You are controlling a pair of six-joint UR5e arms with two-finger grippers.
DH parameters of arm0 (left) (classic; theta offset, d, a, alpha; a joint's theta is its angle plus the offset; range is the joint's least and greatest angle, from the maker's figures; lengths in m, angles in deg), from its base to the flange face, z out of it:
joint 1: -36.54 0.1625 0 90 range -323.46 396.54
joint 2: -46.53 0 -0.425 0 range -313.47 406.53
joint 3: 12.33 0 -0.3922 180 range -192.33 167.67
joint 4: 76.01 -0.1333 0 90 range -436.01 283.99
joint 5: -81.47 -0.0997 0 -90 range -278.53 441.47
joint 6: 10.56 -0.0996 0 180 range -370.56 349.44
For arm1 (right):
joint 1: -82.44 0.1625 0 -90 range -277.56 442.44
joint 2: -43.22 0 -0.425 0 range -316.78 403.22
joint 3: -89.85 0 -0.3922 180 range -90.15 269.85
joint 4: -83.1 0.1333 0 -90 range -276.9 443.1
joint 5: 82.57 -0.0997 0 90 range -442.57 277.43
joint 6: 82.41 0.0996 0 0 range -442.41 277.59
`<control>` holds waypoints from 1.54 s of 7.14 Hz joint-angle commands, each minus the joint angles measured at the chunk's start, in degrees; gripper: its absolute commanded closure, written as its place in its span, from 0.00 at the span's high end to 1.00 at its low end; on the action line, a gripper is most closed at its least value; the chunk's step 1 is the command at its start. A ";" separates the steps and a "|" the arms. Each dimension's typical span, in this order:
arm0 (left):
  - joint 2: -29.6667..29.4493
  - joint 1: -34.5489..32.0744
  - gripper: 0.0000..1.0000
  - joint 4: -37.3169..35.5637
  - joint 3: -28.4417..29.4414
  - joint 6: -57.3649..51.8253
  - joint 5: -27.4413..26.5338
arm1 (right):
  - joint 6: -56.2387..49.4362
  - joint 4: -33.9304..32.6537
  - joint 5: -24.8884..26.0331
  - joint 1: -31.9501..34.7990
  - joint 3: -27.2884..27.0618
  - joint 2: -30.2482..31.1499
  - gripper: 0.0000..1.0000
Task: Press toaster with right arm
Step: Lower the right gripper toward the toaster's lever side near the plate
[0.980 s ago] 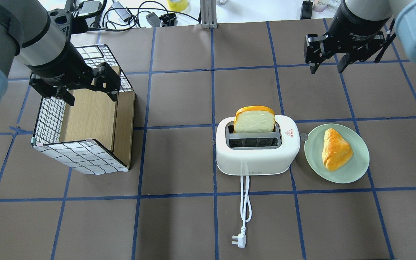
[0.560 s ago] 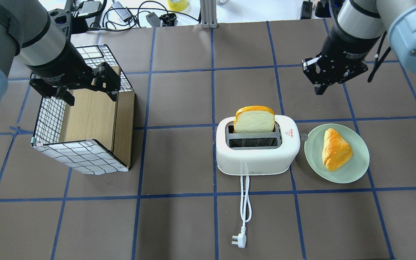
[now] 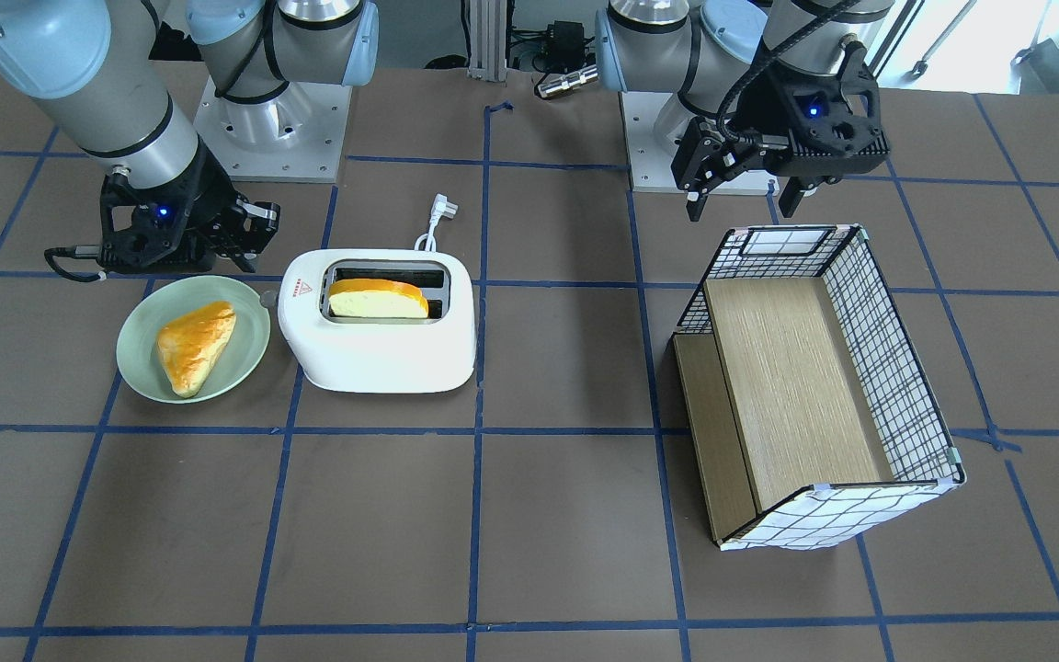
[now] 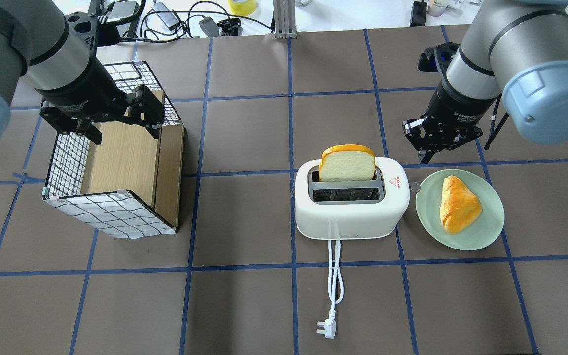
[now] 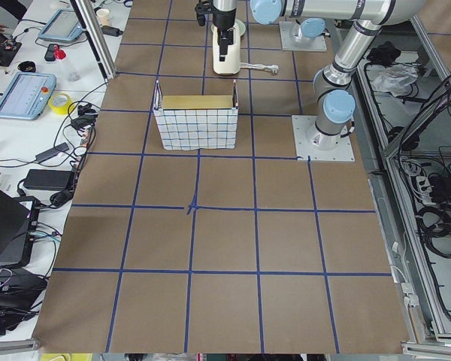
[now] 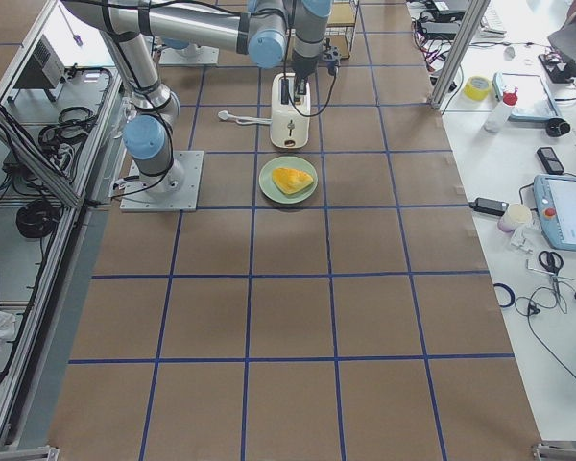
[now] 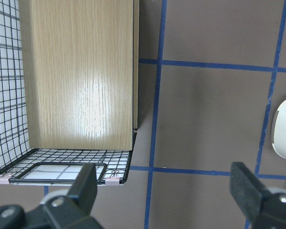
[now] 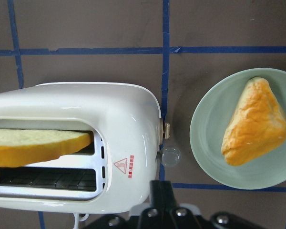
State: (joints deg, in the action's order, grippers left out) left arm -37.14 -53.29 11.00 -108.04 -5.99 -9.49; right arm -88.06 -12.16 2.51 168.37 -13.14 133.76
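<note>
The white toaster [image 4: 350, 212] stands mid-table with a bread slice [image 4: 347, 165] upright in its far slot. Its small grey lever knob [image 4: 414, 187] sticks out of the right end. My right gripper [image 4: 423, 157] is shut and empty, hovering just beyond that end, a little behind the knob and apart from it. The right wrist view looks down on the toaster [image 8: 128, 114] and knob [image 8: 170, 155], which lies just ahead of the closed fingers. My left gripper [image 4: 125, 132] is open and empty over the checkered box [image 4: 121, 162].
A green plate [image 4: 491, 231] with a pastry [image 4: 459, 204] sits just right of the toaster, close to the knob. The toaster's white cord and plug [image 4: 327, 329] trail toward the near edge. Cables and tools lie beyond the far table edge.
My right gripper closed its fingers and moved from the far right down toward the toaster's lever end. The left arm, toaster and plate have not moved.
</note>
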 commanded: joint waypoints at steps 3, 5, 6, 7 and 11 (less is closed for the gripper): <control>0.00 0.00 1.00 0.00 0.00 0.00 0.00 | -7.18 -6.57 -6.22 -4.11 -8.43 -0.10 0.00; 0.00 0.00 1.00 0.00 0.00 0.00 0.00 | -14.11 -11.96 -10.80 -9.53 -14.50 0.07 0.00; 0.00 0.00 1.00 0.00 0.00 0.00 0.00 | -14.13 -12.06 -10.81 -9.47 -14.70 0.07 0.00; 0.00 0.00 1.00 0.00 0.00 0.00 0.00 | -14.13 -12.06 -10.81 -9.39 -14.78 0.07 0.00; 0.00 0.00 1.00 0.00 0.00 0.00 0.00 | -14.13 -13.10 -12.12 -9.47 -14.87 -1.24 0.00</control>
State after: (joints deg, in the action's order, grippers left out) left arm -37.14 -53.29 11.00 -108.04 -5.99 -9.49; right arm -102.18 -24.57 -9.38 158.99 -28.00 133.36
